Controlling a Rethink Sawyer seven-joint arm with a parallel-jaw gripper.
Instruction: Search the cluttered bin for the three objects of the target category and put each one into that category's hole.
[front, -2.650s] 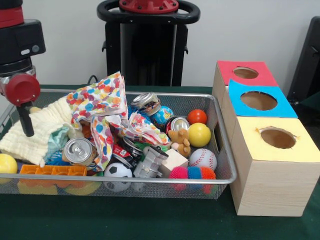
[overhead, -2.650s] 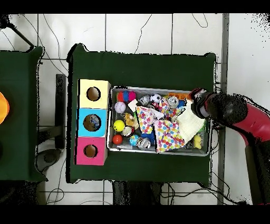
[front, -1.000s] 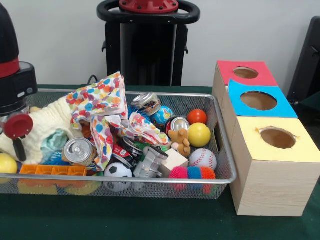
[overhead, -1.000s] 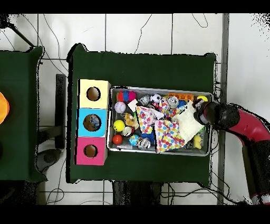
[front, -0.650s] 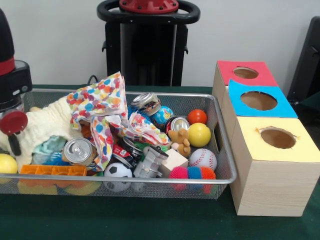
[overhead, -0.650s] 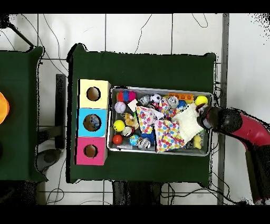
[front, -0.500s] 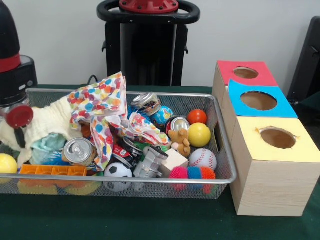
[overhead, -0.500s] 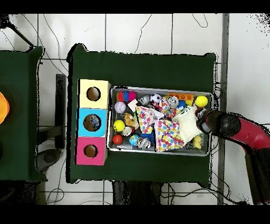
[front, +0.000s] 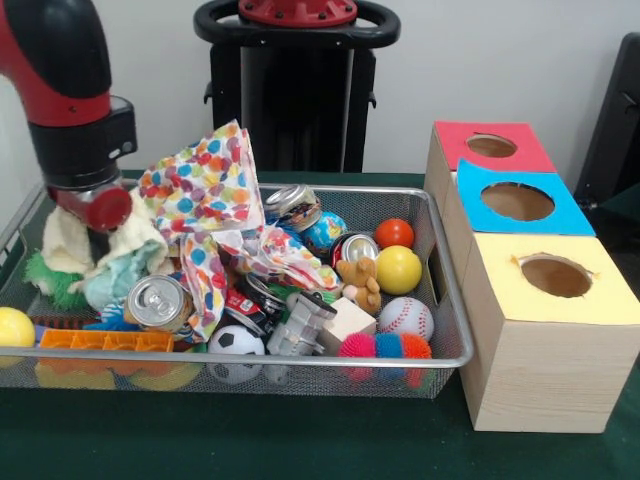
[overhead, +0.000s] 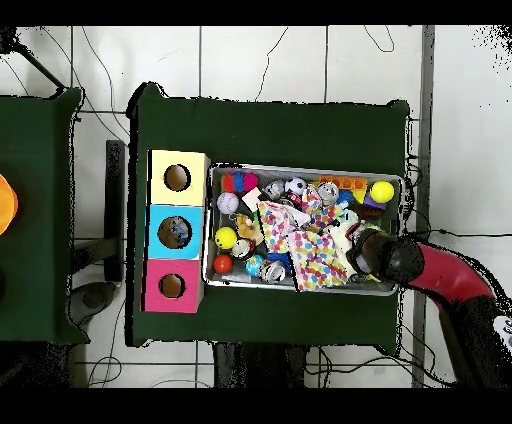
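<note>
My gripper hangs over the left end of the wire basket, shut on a cream cloth that bunches around it together with a pale teal cloth. In the overhead view the gripper is at the basket's right end, beside the cream cloth. A dotted cloth lies draped over the middle of the pile. Silver cans and balls, such as a yellow ball and a baseball, lie around it.
Three wooden boxes stand to the right of the basket, each with a round hole on top: red, blue and yellow. A green fuzzy toy, an orange brick and another yellow ball fill the basket's left end.
The arm swung from the basket's left edge inward over the basket, carrying the cream cloth with it. The cloth is now bunched and pulled aside, which uncovers the green fuzzy toy.
</note>
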